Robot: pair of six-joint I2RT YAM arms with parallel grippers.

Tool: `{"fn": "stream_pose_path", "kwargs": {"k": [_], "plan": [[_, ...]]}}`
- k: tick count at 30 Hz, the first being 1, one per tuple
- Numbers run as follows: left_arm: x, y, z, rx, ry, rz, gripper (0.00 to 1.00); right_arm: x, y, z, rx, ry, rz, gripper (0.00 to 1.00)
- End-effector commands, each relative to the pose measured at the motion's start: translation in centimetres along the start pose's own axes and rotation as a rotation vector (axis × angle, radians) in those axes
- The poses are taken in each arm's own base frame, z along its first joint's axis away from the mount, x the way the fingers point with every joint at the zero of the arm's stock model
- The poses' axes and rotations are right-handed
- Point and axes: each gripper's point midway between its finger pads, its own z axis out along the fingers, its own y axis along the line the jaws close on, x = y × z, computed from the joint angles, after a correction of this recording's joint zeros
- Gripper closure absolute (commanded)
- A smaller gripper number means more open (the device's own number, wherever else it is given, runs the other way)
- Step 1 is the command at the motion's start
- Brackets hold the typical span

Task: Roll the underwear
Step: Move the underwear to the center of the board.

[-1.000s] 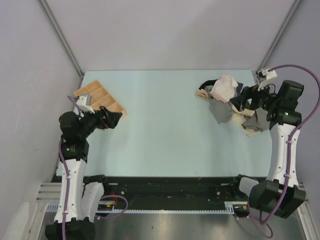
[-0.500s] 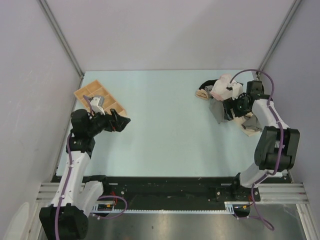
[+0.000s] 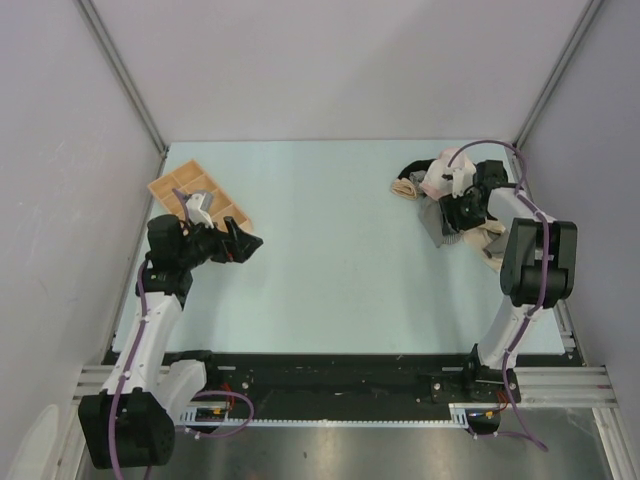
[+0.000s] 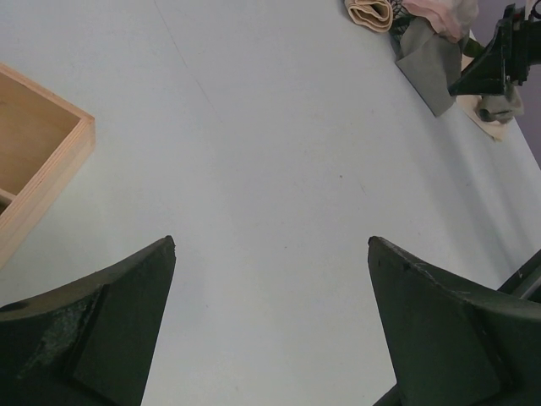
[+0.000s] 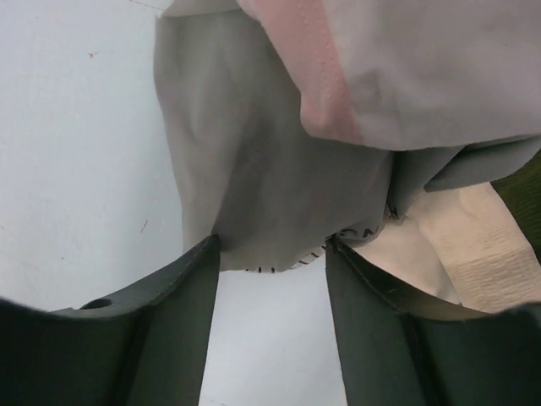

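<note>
Left pincer [image 4: 270, 249] gapes beside the wooden tray [image 4: 46, 156]; right pincer [image 5: 270, 254], apart, straddles the underwear [image 5: 254, 169] hem

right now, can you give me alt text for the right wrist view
The right gripper straddles the lower hem of the taupe-grey underwear, its dark jaws standing apart on either side of it. A pale pink-white garment lies over the underwear's top, a cream cloth sits to the right, and the pale blue table shows on the left.
</note>
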Motion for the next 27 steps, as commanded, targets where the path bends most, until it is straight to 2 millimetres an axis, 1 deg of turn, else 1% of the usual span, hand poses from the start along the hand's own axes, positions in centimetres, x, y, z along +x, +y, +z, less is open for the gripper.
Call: {"fn": "stream_pose_path", "kwargs": {"k": [1, 2, 4, 5, 7, 8, 9, 11, 12, 15, 16, 18, 19, 21, 22, 23, 24, 25, 26, 27], "plan": [[-0.5, -1.3, -0.2, 0.069, -0.004, 0.055, 0.00, -2.1, -0.5, 0.4, 0.000, -0.052, 0.020, 0.52], [-0.5, -1.3, -0.2, 0.070, -0.002, 0.054, 0.00, -2.3, -0.5, 0.4, -0.007, -0.054, 0.023, 0.61], [-0.4, -1.3, -0.2, 0.070, -0.001, 0.058, 0.00, -2.7, -0.4, -0.3, -0.013, -0.060, 0.021, 0.83], [-0.5, -1.3, -0.3, 0.069, -0.004, 0.060, 0.00, -3.7, -0.3, -1.7, -0.003, -0.097, 0.003, 0.86], [-0.5, -1.4, -0.3, 0.071, -0.007, 0.063, 0.00, -4.9, -0.3, -3.7, 0.023, -0.141, -0.020, 0.92], [-0.6, -1.4, -0.3, 0.073, -0.011, 0.067, 0.00, -5.5, -0.5, -4.7, 0.047, -0.161, -0.038, 0.92], [-0.5, -1.4, -0.3, 0.073, -0.009, 0.062, 0.00, -6.8, -0.5, -7.1, 0.083, -0.216, -0.063, 0.93], [-0.6, -1.4, -0.2, 0.074, -0.008, 0.062, 0.00, -7.7, -0.7, -9.2, 0.125, -0.251, -0.087, 0.96], [-0.5, -1.4, -0.2, 0.078, -0.004, 0.061, 0.00, -8.7, -0.8, -11.0, 0.150, -0.292, -0.107, 0.97], [-0.6, -1.6, -0.3, 0.085, -0.008, 0.064, 0.00, -9.7, -0.3, -13.3, 0.148, -0.340, -0.126, 1.00], [-0.5, -1.7, -0.3, 0.090, -0.008, 0.067, 0.00, -10.6, 0.3, -14.9, 0.149, -0.379, -0.143, 1.00], [-0.9, -2.1, -0.5, 0.108, -0.023, 0.081, 0.00, -11.7, 2.2, -16.6, 0.103, -0.433, -0.191, 1.00], [-0.9, -2.2, -0.5, 0.114, -0.027, 0.081, 0.00, -12.7, 3.8, -18.3, 0.086, -0.475, -0.241, 1.00], [-1.0, -2.4, -0.6, 0.123, -0.034, 0.090, 0.00, -13.8, 6.6, -20.0, 0.019, -0.532, -0.310, 1.00], [-0.9, -2.4, -0.5, 0.124, -0.033, 0.089, 0.00, -14.1, 8.4, -20.7, -0.021, -0.547, -0.358, 1.00], [-1.0, -2.6, -0.6, 0.133, -0.037, 0.093, 0.00, -14.9, 10.9, -22.2, -0.072, -0.595, -0.413, 1.00], [-1.0, -2.7, -0.6, 0.140, -0.038, 0.093, 0.00, -14.9, 12.4, -22.7, -0.114, -0.601, -0.447, 1.00], [-1.0, -2.8, -0.6, 0.144, -0.038, 0.095, 0.00, -15.1, 15.3, -23.4, -0.194, -0.628, -0.509, 1.00], [-1.1, -2.9, -0.6, 0.148, -0.040, 0.098, 0.00, -15.5, 16.6, -24.3, -0.224, -0.650, -0.540, 1.00], [-1.0, -3.0, -0.7, 0.153, -0.042, 0.099, 0.00, -14.8, 18.1, -24.4, -0.283, -0.626, -0.552, 1.00]]}}
